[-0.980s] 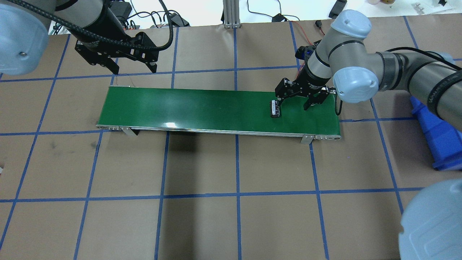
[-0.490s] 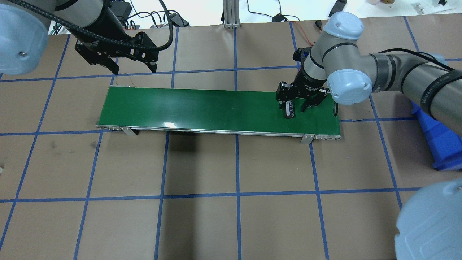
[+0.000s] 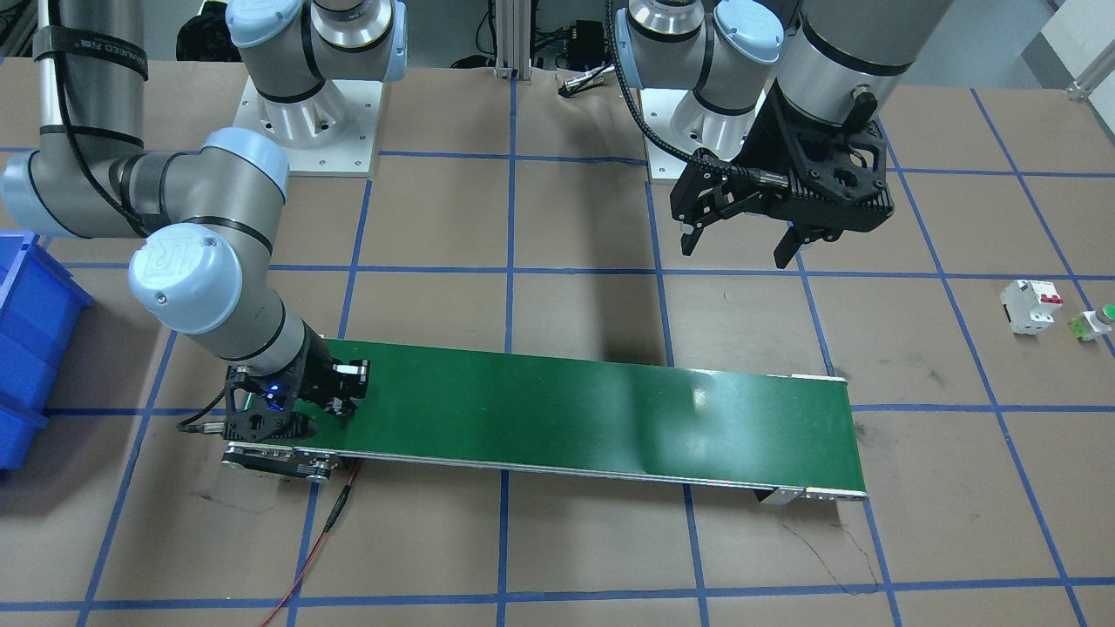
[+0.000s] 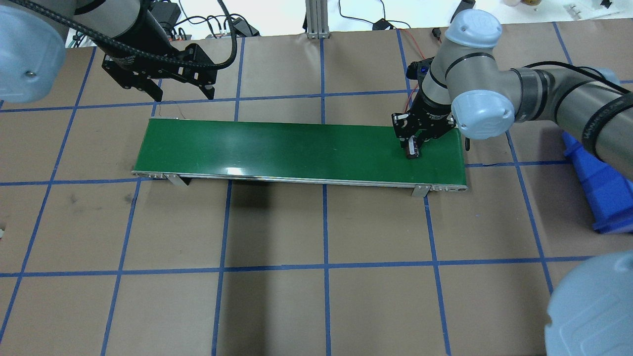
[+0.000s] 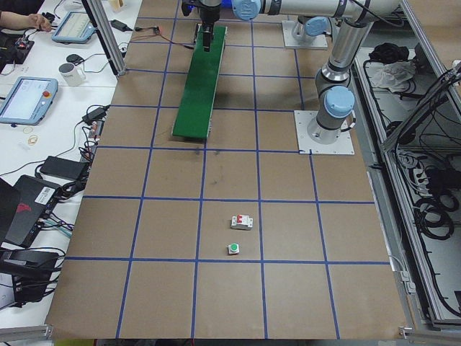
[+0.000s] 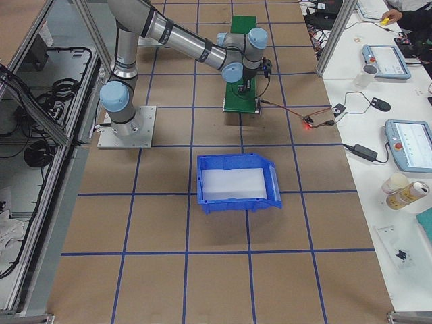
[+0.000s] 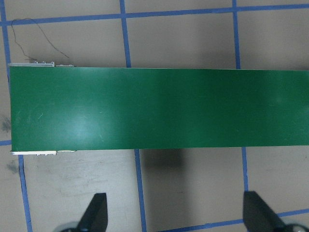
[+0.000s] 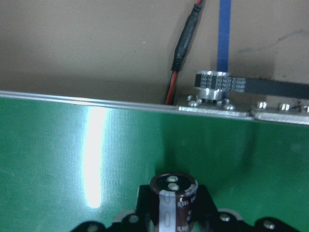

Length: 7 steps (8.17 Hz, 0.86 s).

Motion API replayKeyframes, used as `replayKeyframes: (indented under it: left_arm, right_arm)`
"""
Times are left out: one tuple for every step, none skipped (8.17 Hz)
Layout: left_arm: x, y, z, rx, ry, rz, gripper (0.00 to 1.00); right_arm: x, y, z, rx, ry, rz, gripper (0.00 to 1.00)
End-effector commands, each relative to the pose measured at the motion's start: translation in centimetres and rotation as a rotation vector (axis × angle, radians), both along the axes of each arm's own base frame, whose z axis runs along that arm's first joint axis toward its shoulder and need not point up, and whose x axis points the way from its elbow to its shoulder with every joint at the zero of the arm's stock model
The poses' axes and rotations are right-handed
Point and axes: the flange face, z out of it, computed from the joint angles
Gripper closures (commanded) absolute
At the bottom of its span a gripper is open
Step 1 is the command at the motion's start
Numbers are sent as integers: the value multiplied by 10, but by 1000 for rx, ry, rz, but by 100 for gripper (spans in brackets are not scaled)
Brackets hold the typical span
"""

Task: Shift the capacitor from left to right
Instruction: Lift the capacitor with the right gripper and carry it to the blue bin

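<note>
Right gripper: we are seeing the right gripper [image 4: 412, 144] working low over the right end of the green belt [image 4: 277, 148] in the overhead frame, with its fingers pinching the capacitor [image 4: 411, 150] from both sides.
Capacitor: it is showing at the bottom centre of the right wrist frame, a black sleeve with a silvery stripe and its two-terminal end turned toward the camera. We are not able to tell whether its lower end is touching the belt.
Left gripper: the left gripper [image 4: 184, 92] is hovering in the upper left of the overhead frame, just beyond the belt's far edge. Its fingers [image 7: 94, 216] are spreading wide and gripping nothing.
Belt: it is lying lengthwise across the middle of the table [image 4: 296, 306].
Others: the white breaker [image 3: 1029, 306] and the green-capped button [image 3: 1099, 320] are sitting side by side at the right edge of the front-facing frame, well apart from the belt. The blue bin [image 4: 596, 183] is resting at the overhead frame's right edge.
</note>
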Motion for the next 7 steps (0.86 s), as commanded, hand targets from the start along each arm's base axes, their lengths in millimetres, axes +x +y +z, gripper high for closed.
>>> replayKeyframes:
  left_arm:
    - [0,0,0,0,0,-1,0]
    - [0,0,0,0,0,-1,0]
    - [0,0,0,0,1,-1,0]
    - [0,0,0,0,1,-1,0]
    - [0,0,0,0,0,-1,0]
    - [0,0,-1,1,1,-1,0]
    - [0,0,0,0,1,-1,0]
  right_arm:
    - [-56,-33,52,-113,115,69,100]
    - [-110,-43,66,-136,134,137,100]
    - [-174,-39,78,-147,147,219,100]
    - [-249,-26,92,-168,170,300,100]
    - [-309,-13,98,-176,186,358,100]
    - [-355,0,97,-178,201,445,100]
    - [-399,18,96,-173,210,520,98]
